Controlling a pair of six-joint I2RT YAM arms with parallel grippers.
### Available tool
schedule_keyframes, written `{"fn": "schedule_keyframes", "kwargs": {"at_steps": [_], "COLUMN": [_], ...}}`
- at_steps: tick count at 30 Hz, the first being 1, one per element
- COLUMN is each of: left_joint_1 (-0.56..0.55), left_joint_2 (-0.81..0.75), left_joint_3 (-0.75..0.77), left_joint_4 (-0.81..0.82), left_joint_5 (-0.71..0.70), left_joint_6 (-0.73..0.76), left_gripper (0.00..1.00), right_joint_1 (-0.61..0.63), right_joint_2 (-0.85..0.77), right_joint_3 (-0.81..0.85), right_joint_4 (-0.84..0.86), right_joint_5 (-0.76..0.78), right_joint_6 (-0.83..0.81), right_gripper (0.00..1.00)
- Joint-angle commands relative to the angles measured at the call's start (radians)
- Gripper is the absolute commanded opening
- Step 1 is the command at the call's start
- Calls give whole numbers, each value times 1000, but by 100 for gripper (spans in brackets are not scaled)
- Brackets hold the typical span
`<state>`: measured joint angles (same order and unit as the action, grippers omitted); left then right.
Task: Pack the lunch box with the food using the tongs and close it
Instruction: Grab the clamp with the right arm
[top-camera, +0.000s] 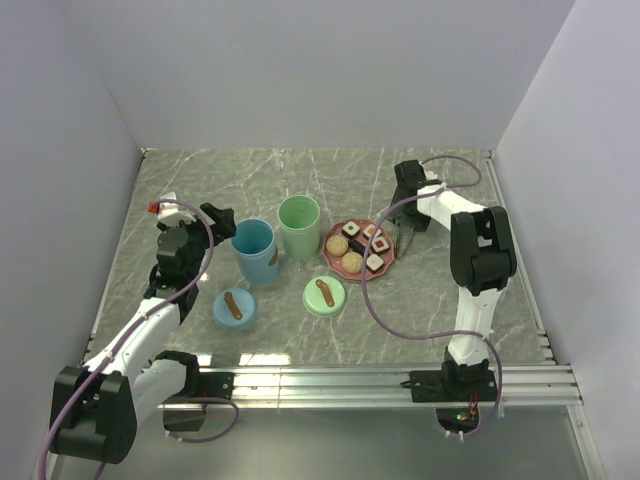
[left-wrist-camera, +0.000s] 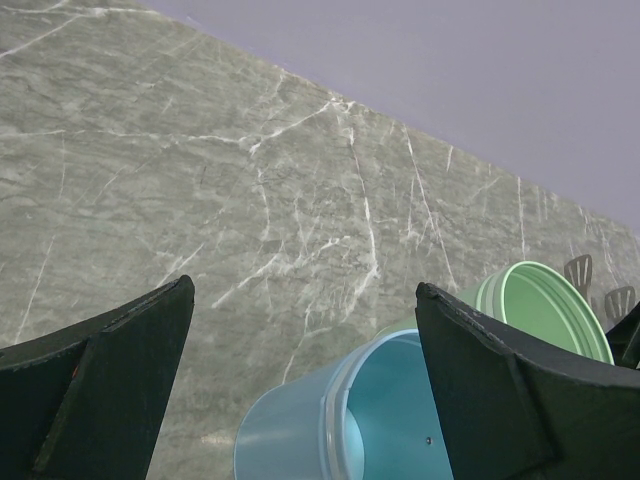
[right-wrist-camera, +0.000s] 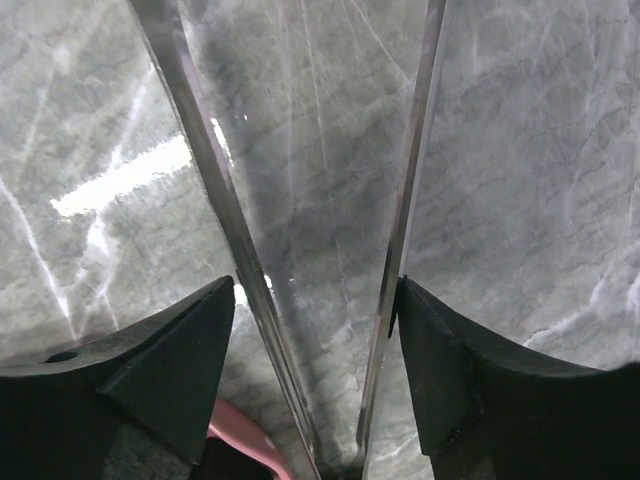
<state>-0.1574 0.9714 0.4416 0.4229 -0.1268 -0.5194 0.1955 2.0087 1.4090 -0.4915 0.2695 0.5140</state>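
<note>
**Before squeezing, line up over one piece**

Right wrist view: tongs (right-wrist-camera: 405, 200) gripped between the pads of the right gripper (right-wrist-camera: 315, 290), one black finger pressed to the outside of each thin arm. Arms apart, spreading away from the camera, with nothing clamped between them. Sliver of the pink plate (right-wrist-camera: 240, 432) at the bottom edge. Best to close slowly and evenly, with both arms seated on the pads.

Top view: right gripper at the far right rim of the pink plate, food (top-camera: 358, 248) all lying on it, buns and sushi squares close together. None seen in the blue tub (top-camera: 253, 250) or the green tub (top-camera: 299, 227) beside it. Blue lid (top-camera: 233, 307) and green lid (top-camera: 324, 296) flat on the tabletop (top-camera: 450, 190), toward the near edge. Probably wise to start with an outer piece, straddle it alone, and lift straight up before swinging to a tub.

Left wrist view: left gripper (left-wrist-camera: 305, 290) spread wide, holding nothing, just beside the blue tub. Well placed to steady that tub.

Surface and room: grey marble-look tabletop, white-veined, glossy under glare, likely slippery for a dropped piece. Plain pale walls on three sides.
</note>
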Motion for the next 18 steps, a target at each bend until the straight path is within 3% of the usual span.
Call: {"fn": "schedule_keyframes", "kwargs": {"at_steps": [1,6,8,14,17,18], "left_joint_1": [4,4,4,4,4,4], "left_joint_2": [-17,-23,-25,-34,-40,-43], "left_joint_3": [8,6,6,5,2,2], "left_joint_4": [47,45,45,42,40,40], "left_joint_5": [23,23,23,19,18,18], "left_joint_6": [-13,-11,-11,-11,-11,-11], "left_gripper": [100,99,99,100,100,99], "right_joint_1": [-8,-13,-14,-33,-45,-47], "right_joint_2": [16,39,57,73,68,65], "right_joint_3": [62,85,105,127,116,110], "right_joint_4": [-48,-88,-119,-134,-113,-104], "right_joint_5": [22,5,4,-47,-78,-82], "right_joint_6": [-19,-29,-41,-66,-75,-75], "right_gripper": [72,71,63,59,41,28]}}
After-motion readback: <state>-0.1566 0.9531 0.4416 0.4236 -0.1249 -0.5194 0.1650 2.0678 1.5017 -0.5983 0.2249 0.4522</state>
